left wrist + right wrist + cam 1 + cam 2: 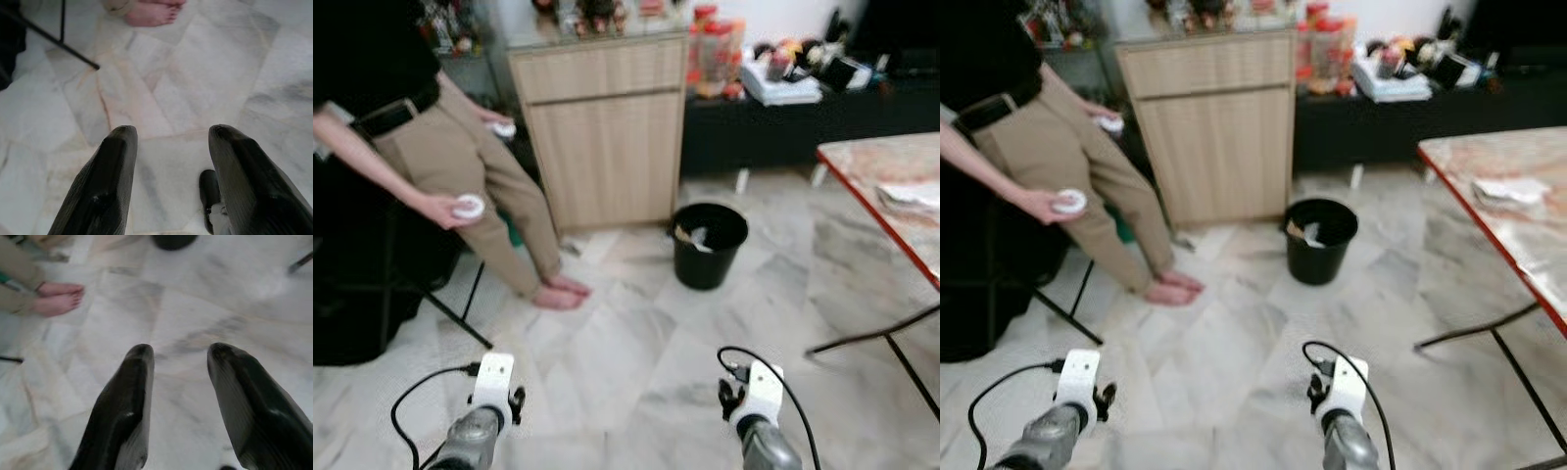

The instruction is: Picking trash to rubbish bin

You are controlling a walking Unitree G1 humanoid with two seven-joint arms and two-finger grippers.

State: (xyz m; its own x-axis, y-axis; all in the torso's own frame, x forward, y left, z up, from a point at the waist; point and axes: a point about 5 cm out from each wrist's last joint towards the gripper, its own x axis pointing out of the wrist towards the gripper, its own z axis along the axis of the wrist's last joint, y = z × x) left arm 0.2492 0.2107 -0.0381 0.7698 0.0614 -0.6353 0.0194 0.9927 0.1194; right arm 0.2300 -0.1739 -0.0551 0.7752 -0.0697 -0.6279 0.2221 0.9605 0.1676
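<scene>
While both arms hang low at the near edge, the scene runs outward like this:

Left gripper (168,186): near left, over bare marble floor (636,362); its two black fingers (105,186) are spread with floor showing between them, pinching nothing.

Right gripper (178,406): near right, also over the floor; fingers spread apart, nothing between them.

Cables: a black cable (406,411) loops off the left wrist, another (783,377) off the right wrist.

Table (881,176): right side, red-edged with a marbled top and thin dark legs; a crumpled white paper (911,201) lies on it.

Person (440,147): left, mid distance, barefoot, in tan trousers and a dark top; one hand (450,209) holds a round white thing (469,206).

Rubbish bin (708,245): black, upright on the floor in the middle distance, just in front and to the right of the cabinet; pale scraps of trash (695,237) lie inside.

Cabinet (602,127): pale wood, beyond the bin, its top cluttered.

Low dark shelf (773,122): far right, carrying jars and stacked items, too blurred to name.
</scene>
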